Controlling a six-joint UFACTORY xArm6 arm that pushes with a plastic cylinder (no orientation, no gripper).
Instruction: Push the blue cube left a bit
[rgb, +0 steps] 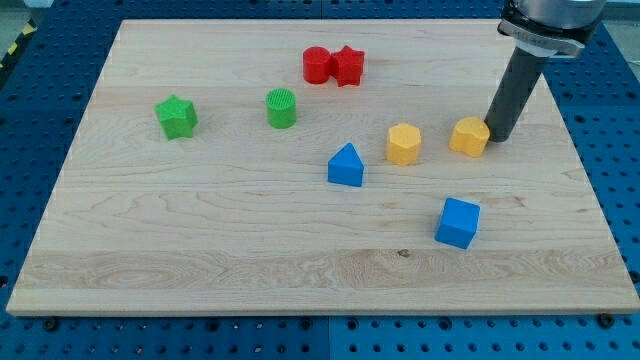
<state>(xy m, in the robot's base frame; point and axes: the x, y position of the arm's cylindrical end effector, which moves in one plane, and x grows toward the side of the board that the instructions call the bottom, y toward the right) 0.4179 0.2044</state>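
The blue cube (458, 222) sits at the view's lower right on the wooden board (200, 250). My tip (496, 137) stands at the view's upper right, well above the blue cube in the view. It touches the right side of a yellow block (469, 136). The dark rod rises from the tip toward the view's top right corner.
A second yellow block (404, 143) and a blue triangular block (346, 166) lie left of the tip. A red cylinder (317, 64) and a red star (348, 66) sit together at the view's top. A green cylinder (282, 108) and a green star (177, 116) lie at the left.
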